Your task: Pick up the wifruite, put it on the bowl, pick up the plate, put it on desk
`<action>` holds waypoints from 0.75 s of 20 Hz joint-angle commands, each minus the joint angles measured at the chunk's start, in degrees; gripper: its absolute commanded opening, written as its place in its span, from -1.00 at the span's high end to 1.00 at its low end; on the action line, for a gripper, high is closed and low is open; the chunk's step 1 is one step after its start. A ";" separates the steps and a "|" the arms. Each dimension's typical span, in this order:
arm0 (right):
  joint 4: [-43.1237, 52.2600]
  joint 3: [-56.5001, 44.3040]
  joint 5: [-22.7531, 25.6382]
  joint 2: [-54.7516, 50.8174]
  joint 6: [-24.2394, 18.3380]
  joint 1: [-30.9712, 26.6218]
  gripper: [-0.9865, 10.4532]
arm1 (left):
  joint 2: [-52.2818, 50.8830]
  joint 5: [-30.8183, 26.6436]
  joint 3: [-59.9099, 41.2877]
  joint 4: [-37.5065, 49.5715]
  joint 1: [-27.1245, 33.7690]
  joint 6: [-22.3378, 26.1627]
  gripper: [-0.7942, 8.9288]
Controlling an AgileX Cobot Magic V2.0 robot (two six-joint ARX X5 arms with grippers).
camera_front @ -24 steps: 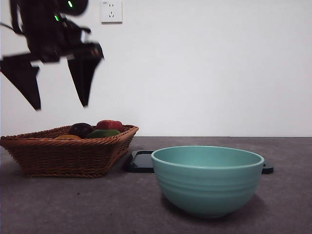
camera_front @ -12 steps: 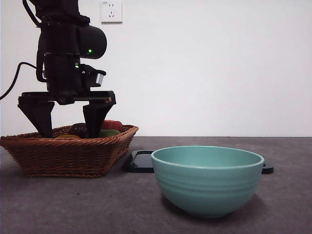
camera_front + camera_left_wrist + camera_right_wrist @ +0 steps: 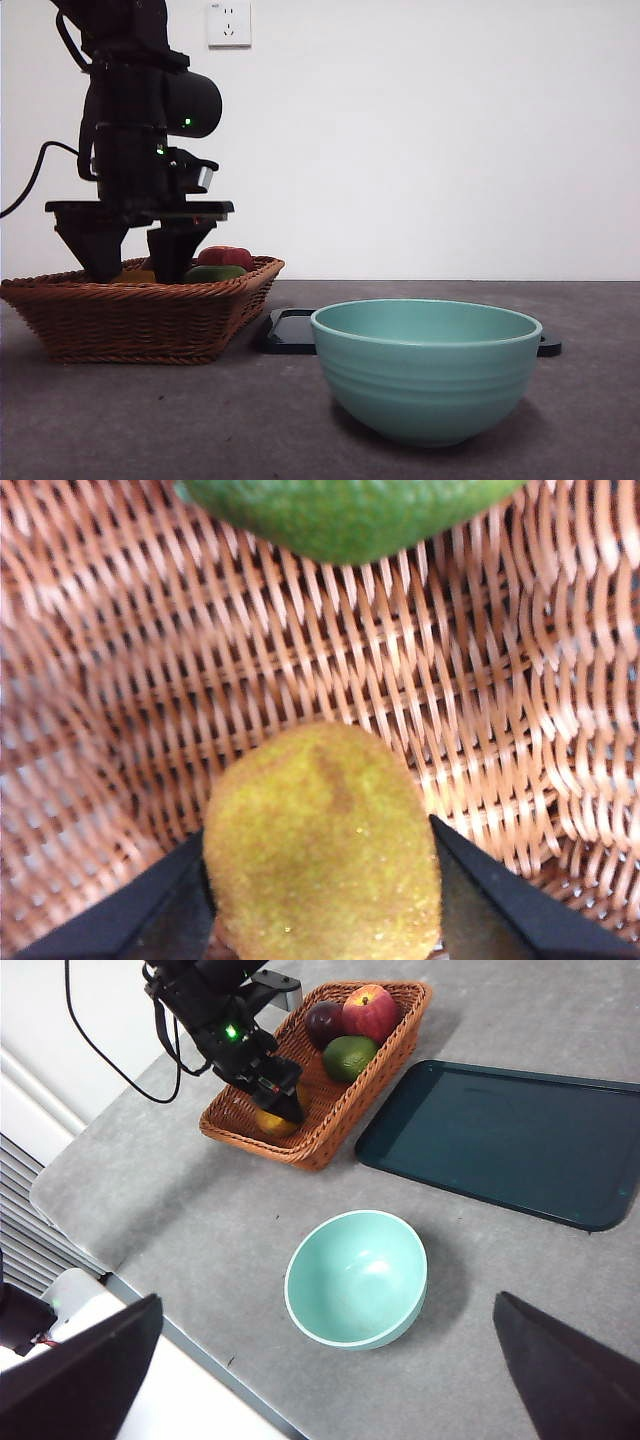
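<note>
Straddling the wifruite (image 3: 322,845), the left gripper (image 3: 322,900) sits low in the wicker basket (image 3: 140,315), one black jaw on each flank of the fruit and apparently touching the skin, though a firm clamp cannot be confirmed. A green fruit (image 3: 345,515) lies just beyond the jaw tips. Best move, by my reading: squeeze gently at the widest part, lift straight up clear of the basket rim, then carry across to the bowl (image 3: 426,368). Right gripper (image 3: 320,1380) waits high, jaws spread wide.
</note>
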 commanded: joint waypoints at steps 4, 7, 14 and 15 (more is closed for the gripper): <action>-0.13 1.29 -0.15 0.11 0.00 0.22 -0.28 | 0.70 -0.13 13.25 -12.55 0.09 0.42 0.35; -2.10 3.15 0.00 0.11 -0.35 0.22 -0.28 | -2.38 0.20 19.61 -19.56 -2.45 -0.70 0.35; -8.74 10.67 0.00 0.11 -0.37 0.22 -0.28 | -13.09 0.17 20.83 -23.43 -16.79 -6.54 0.35; -9.53 11.72 -0.02 0.11 -0.37 0.22 -0.28 | -13.33 0.17 20.83 -24.11 -19.21 -7.06 0.35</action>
